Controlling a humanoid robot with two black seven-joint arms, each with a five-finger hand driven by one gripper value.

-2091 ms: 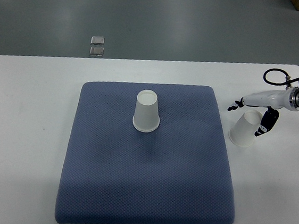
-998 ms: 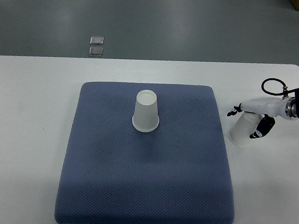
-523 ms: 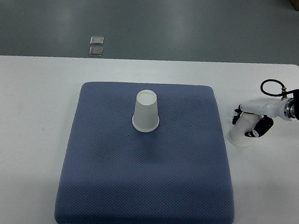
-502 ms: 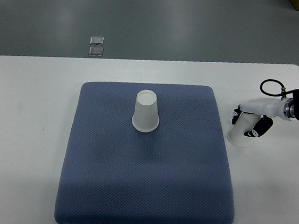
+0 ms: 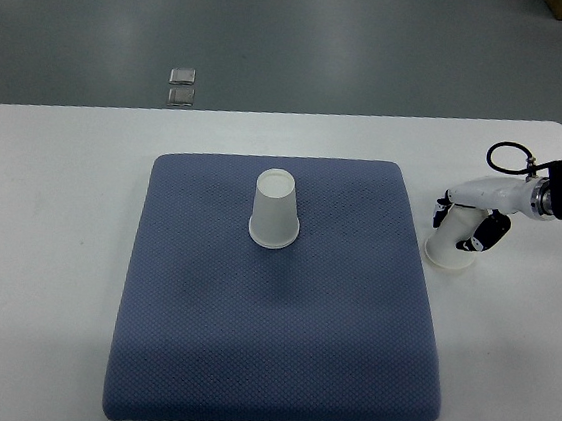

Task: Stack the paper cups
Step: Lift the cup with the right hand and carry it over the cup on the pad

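right hand gripping cup | white table, blue mat | grey floor

Your right hand has come in from the right edge and closed on the white paper cup at the right of the frame. About two seconds ago its fingers were spread above and beside the cup, thumb out to the left; now the dark fingertips wrap the cup's wall on both sides. The wrist has hardly moved. The cup itself has shifted a little up and left on the table.
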